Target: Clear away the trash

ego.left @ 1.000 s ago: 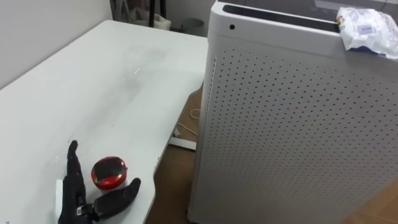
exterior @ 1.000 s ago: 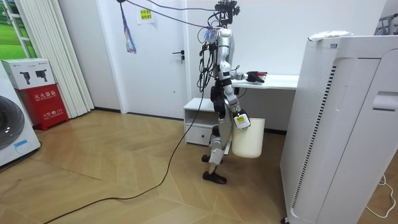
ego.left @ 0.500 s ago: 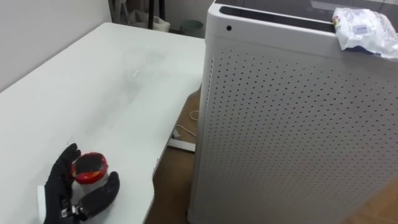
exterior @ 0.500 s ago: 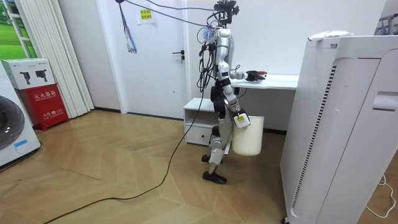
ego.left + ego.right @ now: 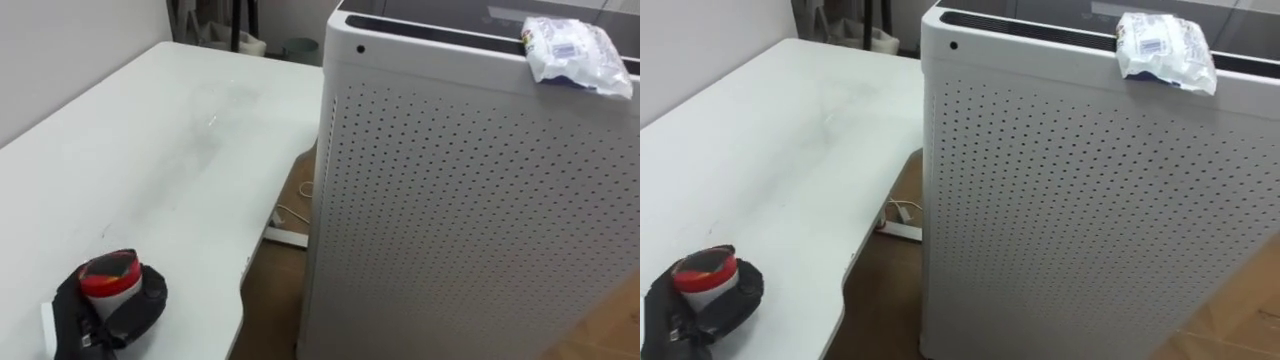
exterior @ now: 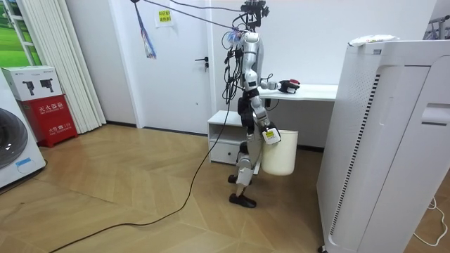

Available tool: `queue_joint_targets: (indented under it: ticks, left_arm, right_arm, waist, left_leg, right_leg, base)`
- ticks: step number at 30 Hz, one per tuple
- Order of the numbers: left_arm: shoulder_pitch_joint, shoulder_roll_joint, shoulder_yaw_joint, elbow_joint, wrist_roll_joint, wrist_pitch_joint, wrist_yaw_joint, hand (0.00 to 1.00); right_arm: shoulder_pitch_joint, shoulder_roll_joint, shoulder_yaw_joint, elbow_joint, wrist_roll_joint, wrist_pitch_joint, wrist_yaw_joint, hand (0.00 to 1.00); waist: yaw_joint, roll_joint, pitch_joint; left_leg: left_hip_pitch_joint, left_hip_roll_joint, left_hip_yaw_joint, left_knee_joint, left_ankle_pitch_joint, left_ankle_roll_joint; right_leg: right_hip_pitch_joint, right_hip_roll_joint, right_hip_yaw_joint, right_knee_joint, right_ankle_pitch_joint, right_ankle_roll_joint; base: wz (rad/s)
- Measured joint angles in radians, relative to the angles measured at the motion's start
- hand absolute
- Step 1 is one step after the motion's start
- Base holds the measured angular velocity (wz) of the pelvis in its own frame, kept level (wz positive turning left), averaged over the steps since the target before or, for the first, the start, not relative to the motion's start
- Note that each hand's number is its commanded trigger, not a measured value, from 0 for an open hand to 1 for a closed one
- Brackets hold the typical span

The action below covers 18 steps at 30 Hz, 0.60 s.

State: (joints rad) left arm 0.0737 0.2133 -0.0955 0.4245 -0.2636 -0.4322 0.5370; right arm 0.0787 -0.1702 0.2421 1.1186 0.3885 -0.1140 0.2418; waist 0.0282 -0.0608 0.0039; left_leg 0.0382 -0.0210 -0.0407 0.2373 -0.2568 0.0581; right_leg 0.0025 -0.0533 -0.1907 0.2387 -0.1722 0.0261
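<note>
Red-lidded cup [image 5: 110, 272] sits enclosed by the left hand's [image 5: 88, 322] black fingers [image 5: 146, 296], clamped round it over the white counter [image 5: 150, 150].

- Left arm reached forward; the left hand [image 5: 128, 308] was curled round a can [image 5: 108, 272].
- Right arm hung down, with the right hand [image 6: 271, 135] holding the rim of the cream bin.

the two head eyes sit just above the black-gloved left hand [image 5: 130, 305] curled round a small red-lidded white cup [image 5: 108, 275], looking down past it along the smooth white table top [image 5: 150, 150], with the tall white perforated cabinet [image 5: 450, 200] to the hand's right. the room view stands well off, side-on, sharing hand, table and cabinet.
</note>
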Motion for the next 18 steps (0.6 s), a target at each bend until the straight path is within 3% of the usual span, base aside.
queue_joint_targets:
  ticks: [8,10,14,16,18]
  left_arm:
    - [-0.006,-0.012,-0.103,-0.058,-0.001,0.042,-0.156,1.0]
    - [-0.011,-0.018,-0.158,-0.097,-0.005,0.067,-0.203,1.0]
    - [-0.036,-0.024,-0.275,-0.179,-0.039,0.093,-0.314,1.0]
    - [-0.068,-0.024,-0.351,-0.211,-0.063,0.107,-0.393,1.0]
    - [-0.104,-0.023,-0.392,-0.221,-0.064,0.125,-0.442,1.0]
  right_arm:
    - [-0.03,0.004,0.003,0.012,0.004,-0.007,0.002,1.0]
    - [-0.046,0.004,0.016,0.017,0.009,-0.01,0.0,1.0]
    - [-0.072,0.003,0.047,0.014,0.009,-0.018,-0.003,1.0]
    - [-0.095,0.004,0.054,0.012,0.007,-0.018,-0.002,1.0]
    - [-0.112,0.004,0.057,0.013,0.006,-0.02,-0.001,1.0]
  waist:
    - [-0.035,0.012,0.0036]
    - [-0.057,0.015,0.0054]
    - [-0.068,0.023,0.013]
    - [-0.102,0.027,0.0154]
    - [-0.11,0.028,0.0156]
  left_leg:
    - [-0.013,-0.001,0.009,0.003,0.0,0.001]
    - [-0.027,-0.001,0.012,0.014,0.001,0.001]
    - [-0.045,0.0,0.036,0.017,0.001,0.002]
    - [-0.061,0.0,0.042,0.017,0.001,0.002]
    - [-0.068,0.003,0.052,0.018,0.002,0.002]
  right_leg:
    - [-0.011,0.0,0.01,0.0,0.004,0.002]
    - [-0.025,0.0,0.012,0.002,0.004,0.002]
    - [-0.057,-0.001,0.028,0.016,0.004,0.002]
    - [-0.076,-0.003,0.027,0.02,0.004,0.002]
    - [-0.089,0.0,0.037,0.02,0.004,0.001]
  base:
    - [-0.02]
    - [0.0]
    - [-0.16]
    - [-0.02]
    - [-0.13]
